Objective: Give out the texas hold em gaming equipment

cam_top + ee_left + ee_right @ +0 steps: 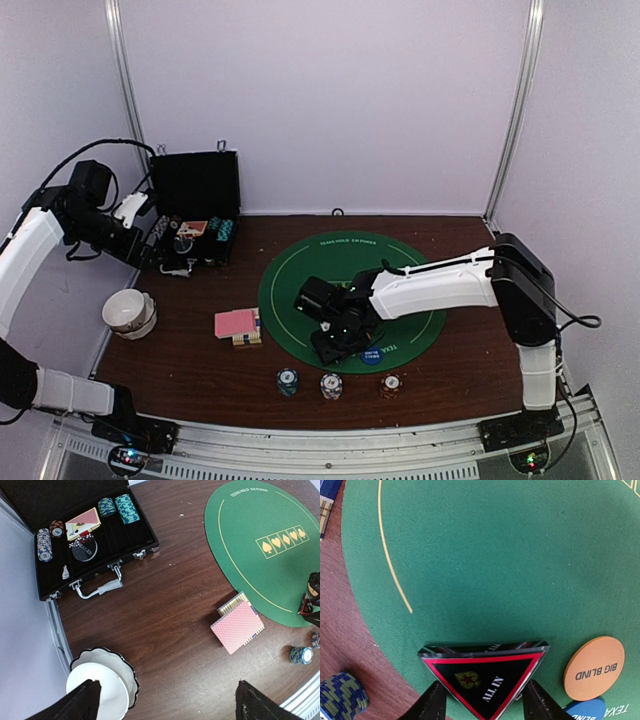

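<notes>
Black and hard-shelled, the case [30, 510] is laid open at the table's far left. Slotted into it are teal chip stacks [125, 507], a blue-white stack [44, 544], a brown-red stack [57, 528] and some cards [82, 522]. A white bowl [100, 680] is set nearer, by the left edge. The left gripper [167, 707] is spread wide, with nothing between its fingers.

Only from the wrists is the right gripper [482, 702] seen closing on the red-black triangle marker [482, 672]. The marker is at the near rim of the green mat [470, 555], close to an orange disc [595, 667] and a blue disc [585, 711]. Only from above is the row of three chip stacks [331, 386] seen whole, along the near edge. A pink-backed deck [237, 325] is laid just left of the mat.

Everything is carried on a dark brown wooden table [200, 370], which is enclosed by pale lilac walls [330, 100].
</notes>
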